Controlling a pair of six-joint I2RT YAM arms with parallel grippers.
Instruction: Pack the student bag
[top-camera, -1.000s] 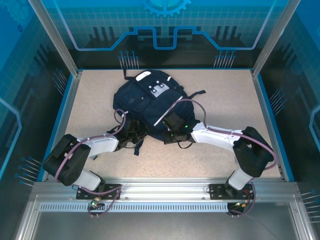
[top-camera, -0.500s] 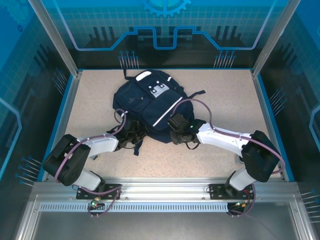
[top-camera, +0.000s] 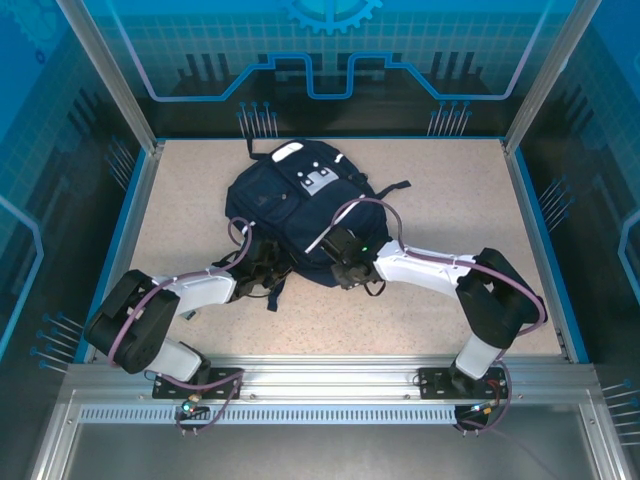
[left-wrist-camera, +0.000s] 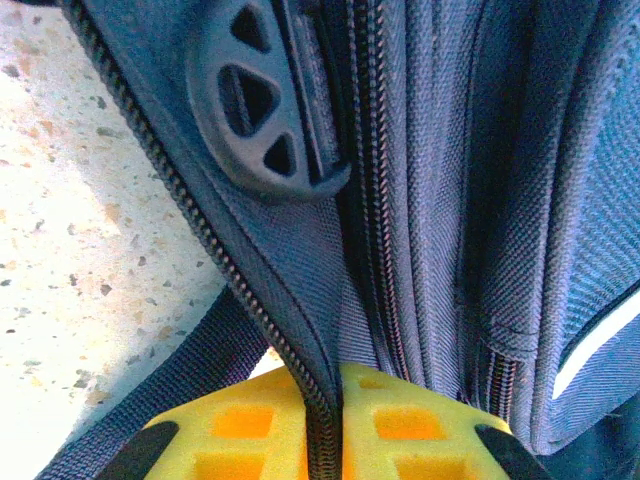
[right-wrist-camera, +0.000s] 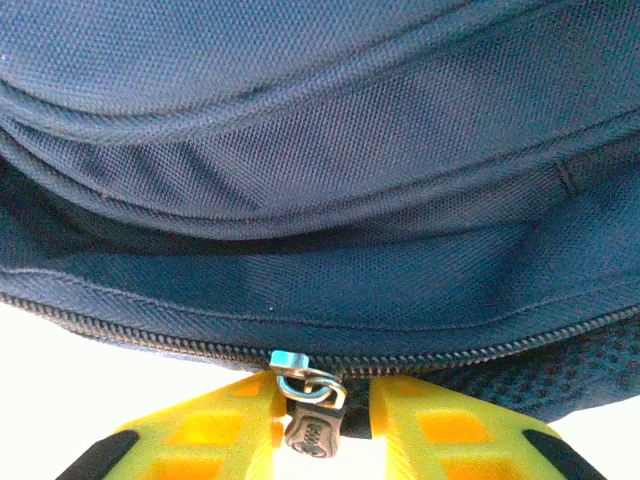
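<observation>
Starting nearest the bases, the left gripper (left-wrist-camera: 325, 400) has its jaws pinched on a zipper-lined fabric edge of the student bag (top-camera: 290, 200). The right gripper (right-wrist-camera: 310, 395) is clamped on the zipper pull (right-wrist-camera: 308, 425), so right's the arm on the slider. The zipper track (right-wrist-camera: 150, 333) runs sideways across those jaws, so I'd guess the tug goes along it. The bag lies flat in the middle of the table (top-camera: 450, 200), long axis near-to-far, patch (top-camera: 318, 182) end farthest.

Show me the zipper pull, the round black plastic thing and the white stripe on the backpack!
zipper pull (right-wrist-camera: 309, 428), right wrist view, on its dark tab between the yellow jaws.
round black plastic piece (left-wrist-camera: 262, 183), left wrist view, on its lower rim.
white stripe (left-wrist-camera: 598, 345), left wrist view, on the middle of the visible band.
</observation>
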